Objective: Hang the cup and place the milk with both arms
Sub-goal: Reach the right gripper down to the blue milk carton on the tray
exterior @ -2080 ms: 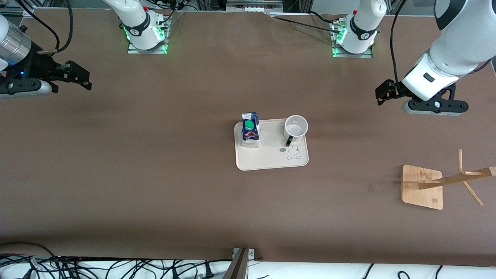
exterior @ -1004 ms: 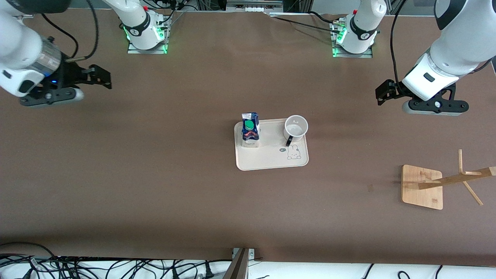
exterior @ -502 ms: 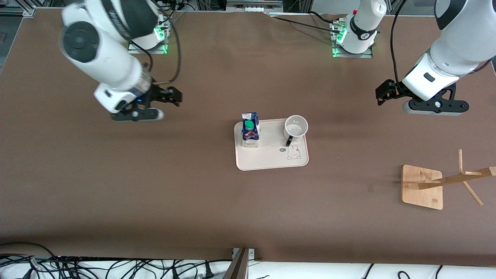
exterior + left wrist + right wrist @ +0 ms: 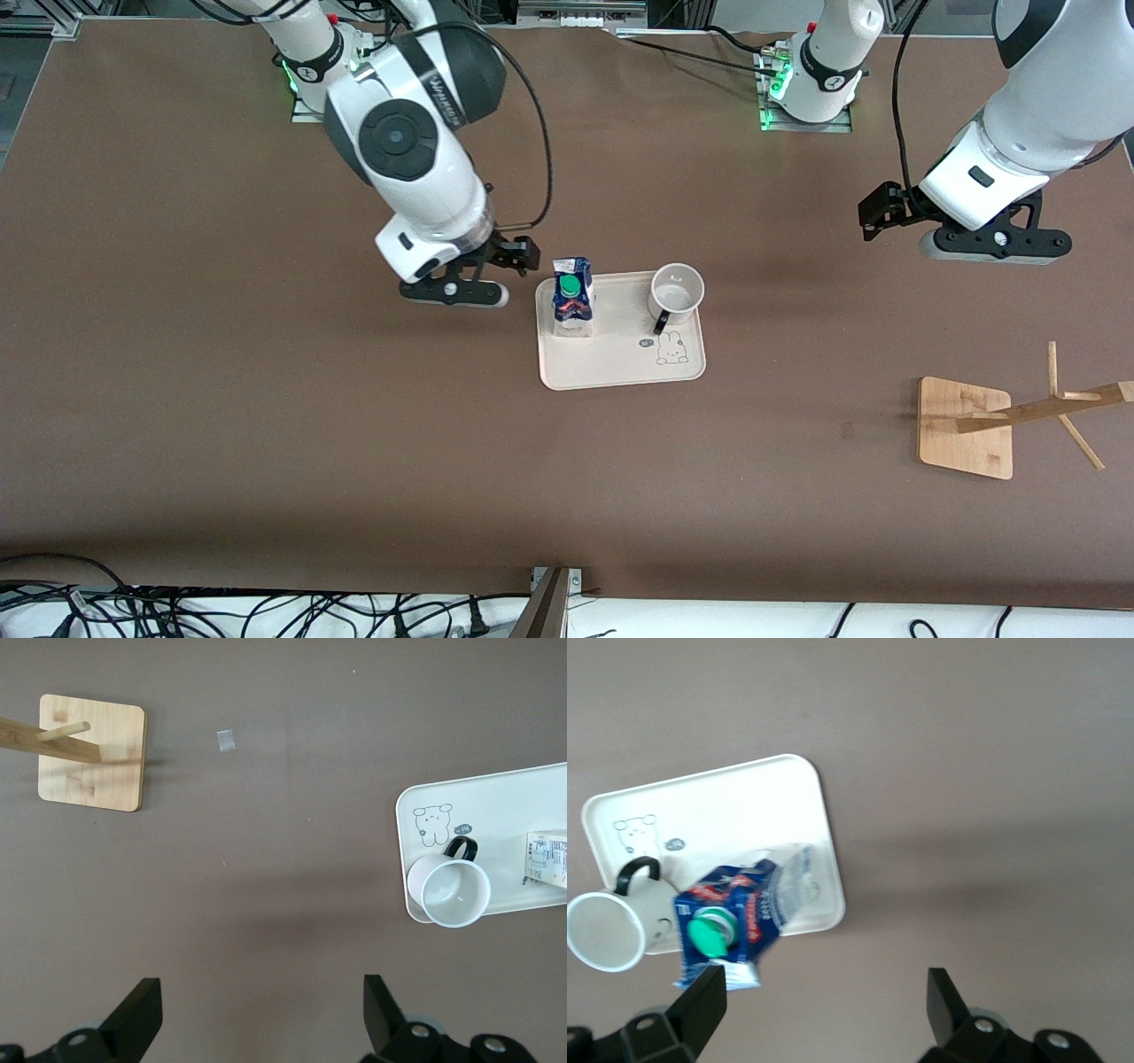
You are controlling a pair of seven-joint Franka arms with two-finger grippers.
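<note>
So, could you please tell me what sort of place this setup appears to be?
Most likely a robotics lab bench: two white arms bolted to a brown table, the right gripper and left gripper over it, a few props on a tray, and loose cables along the table's edge.

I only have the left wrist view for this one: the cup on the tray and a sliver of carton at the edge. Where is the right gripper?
Observer: The right gripper is open, over the table just off the tray's edge, close to the milk.
Operator: Is the milk standing?
Observer: Yes, upright on the tray, with its green cap on top.
Operator: Where is the left gripper?
Observer: The left gripper waits over the table toward the left arm's end, away from the tray.
</note>
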